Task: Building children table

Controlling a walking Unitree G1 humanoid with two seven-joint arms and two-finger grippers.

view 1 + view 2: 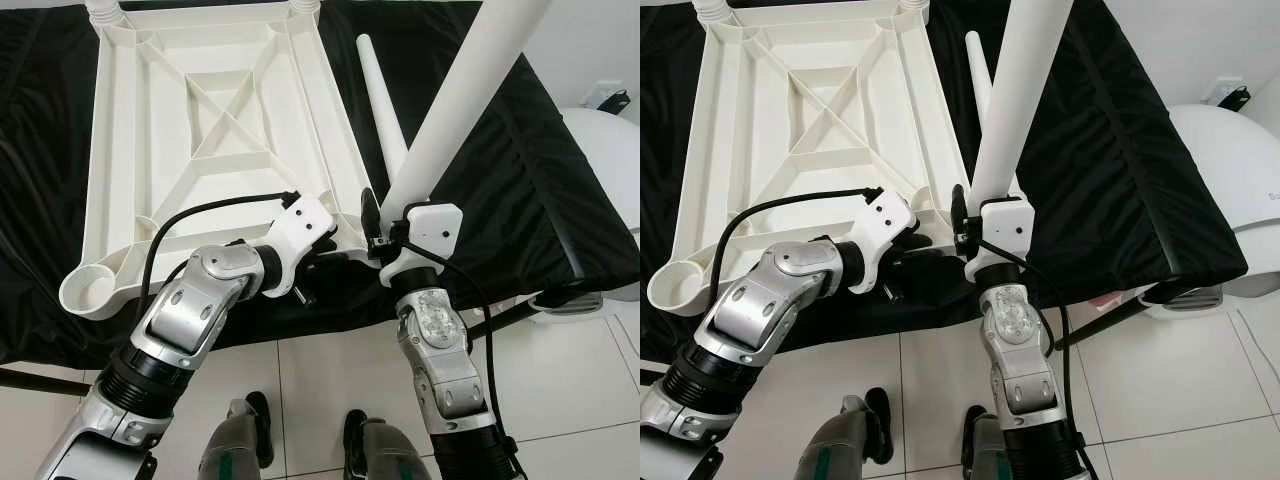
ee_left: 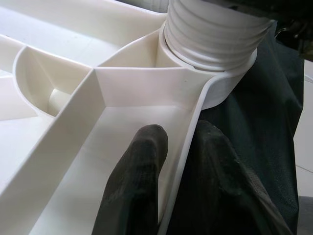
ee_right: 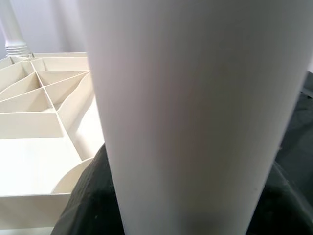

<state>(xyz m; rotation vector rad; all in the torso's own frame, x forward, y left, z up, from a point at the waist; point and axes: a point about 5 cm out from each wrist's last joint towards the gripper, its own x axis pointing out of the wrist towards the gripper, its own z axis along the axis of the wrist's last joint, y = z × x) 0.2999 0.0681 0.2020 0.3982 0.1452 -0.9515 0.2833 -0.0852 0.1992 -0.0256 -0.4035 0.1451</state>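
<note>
On the black-draped counter the white tabletop lies upside down, its ribbed underside facing up, which leaves the corner sockets open for the legs. Two legs already stand in the far corner sockets, one at the far left and one at the far right. At the near left corner an empty round socket lies just inside the counter's near edge.

Near the tabletop's near right corner, the left hand pinches the rim wall, one black finger inside the tray and the other outside against the cloth. Judging by this grip, it is there to steady the tabletop so it will not slide or turn.

Just beyond it in the left wrist view, the threaded end of a leg sits in the near right socket, with several threads above the collar, so it looks only partly screwed in. The right hand is closed round this leg's lower part, close to the socket, probably for turning it. The leg leans toward the counter's right side, so it may want straightening for the thread to run true.

A fourth leg lies loose on the cloth just beside the tabletop's right edge, within reach for the last socket.
</note>
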